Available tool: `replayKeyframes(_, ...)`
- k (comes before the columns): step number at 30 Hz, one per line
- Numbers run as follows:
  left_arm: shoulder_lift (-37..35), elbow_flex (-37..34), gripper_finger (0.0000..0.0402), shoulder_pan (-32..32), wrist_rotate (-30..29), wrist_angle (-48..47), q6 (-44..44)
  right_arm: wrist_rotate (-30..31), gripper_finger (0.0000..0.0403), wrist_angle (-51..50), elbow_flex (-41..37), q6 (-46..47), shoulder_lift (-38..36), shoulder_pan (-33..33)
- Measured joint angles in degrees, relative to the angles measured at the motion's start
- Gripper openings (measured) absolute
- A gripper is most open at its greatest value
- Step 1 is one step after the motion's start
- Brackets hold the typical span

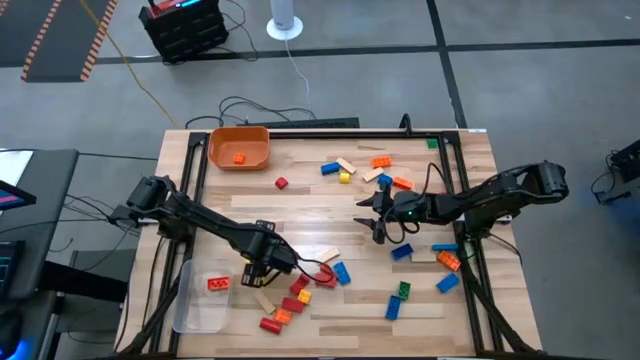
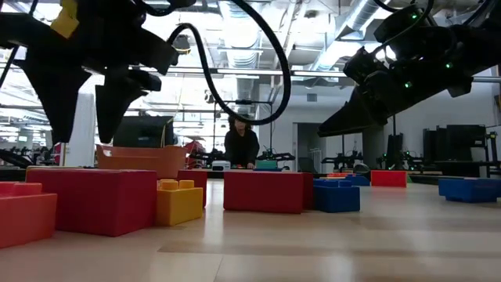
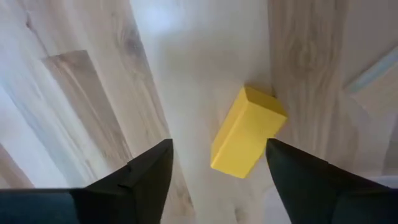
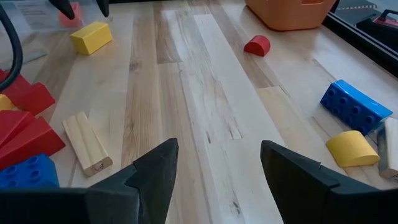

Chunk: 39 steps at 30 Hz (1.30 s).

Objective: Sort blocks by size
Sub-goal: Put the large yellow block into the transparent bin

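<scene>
Your left gripper (image 3: 217,165) hangs at the table's seven o'clock, fingers spread wide around a yellow block (image 3: 247,132) lying between them, gripping nothing. Most blocks (image 1: 300,292) litter the wood from there to four o'clock. Your right gripper (image 4: 217,165), near centre, gapes empty over bare boards.

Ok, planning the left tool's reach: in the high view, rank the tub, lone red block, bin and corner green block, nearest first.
1. Tub, beside the left tool, picture's lower left.
2. Lone red block, mid-table, below the bin.
3. Bin, upper left.
4. Green block, upper right corner.
The right tool waits mid-table.
</scene>
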Motion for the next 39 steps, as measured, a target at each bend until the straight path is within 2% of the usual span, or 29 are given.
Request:
replayKeyframes(6,0.71,0.02,0.0296,-1.61,0.02,1.57,4.62,0.00,0.0260,-0.08,0.00,-0.02,0.00,0.00)
replayKeyframes(14,5.93,0.00,0.0293,-3.97,0.89,1.65,6.25,0.00,0.0260,-0.38,0.00,-0.15,-0.02,-0.07)
replayKeyframes(21,10.45,0.00,0.0289,-4.26,0.57,-2.08,6.05,0.00,0.0260,-0.28,0.00,-0.04,-0.02,-0.07)
replayKeyframes(26,11.05,0.00,0.0242,-4.27,-3.48,-2.97,6.92,0.00,0.0260,-0.22,0.00,0.04,-0.02,-0.07)
replayKeyframes(32,10.98,0.00,0.0125,-4.19,-2.77,-2.47,5.90,0.00,0.0260,-0.22,0.00,0.04,-0.02,-0.07)
replayKeyframes(37,9.60,0.00,0.0122,-2.93,0.86,-3.09,3.88,0.00,0.0260,-0.22,0.00,0.01,-0.02,-0.46)
replayKeyframes(39,8.33,0.73,0.0122,-1.97,0.89,-7.08,3.76,0.00,0.0260,-0.22,0.00,0.00,-0.02,-0.84)
